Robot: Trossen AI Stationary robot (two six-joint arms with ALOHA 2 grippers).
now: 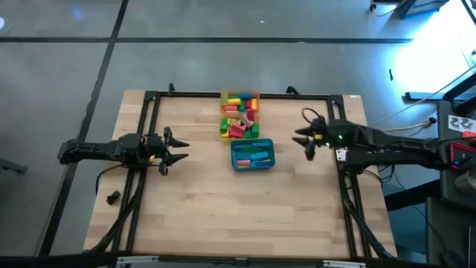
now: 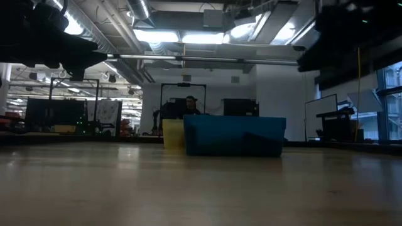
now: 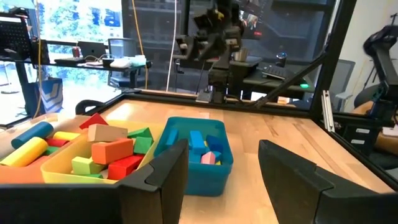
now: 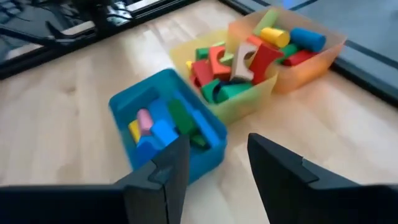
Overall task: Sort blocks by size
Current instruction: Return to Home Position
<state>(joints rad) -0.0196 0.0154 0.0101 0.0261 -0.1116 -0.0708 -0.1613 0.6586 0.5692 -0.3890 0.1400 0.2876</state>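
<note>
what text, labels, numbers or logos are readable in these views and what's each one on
Nothing readable in any view.
Black-and-white sign by the right arm's base: too small to read.
Teal tray, blocks, left gripper, right gripper: no print shows.

Low view hides blocks [image 1: 239, 119] inside trays, yellow tray [image 2: 173, 135] partly behind teal tray [image 2: 232, 135], small dark object [image 1: 113, 197] unidentifiable

The blocks [image 4: 219, 64] fill three trays lined up toward 12 o'clock from the middle of the surface [image 1: 223, 212]. Small pink, green, yellow and blue pieces lie in the teal tray [image 4: 208, 155]. Red, green and tan arches are heaped in the yellow tray [image 4: 252, 99]. Yellow and blue cylinders lie in the orange tray [image 4: 314, 67].
</note>
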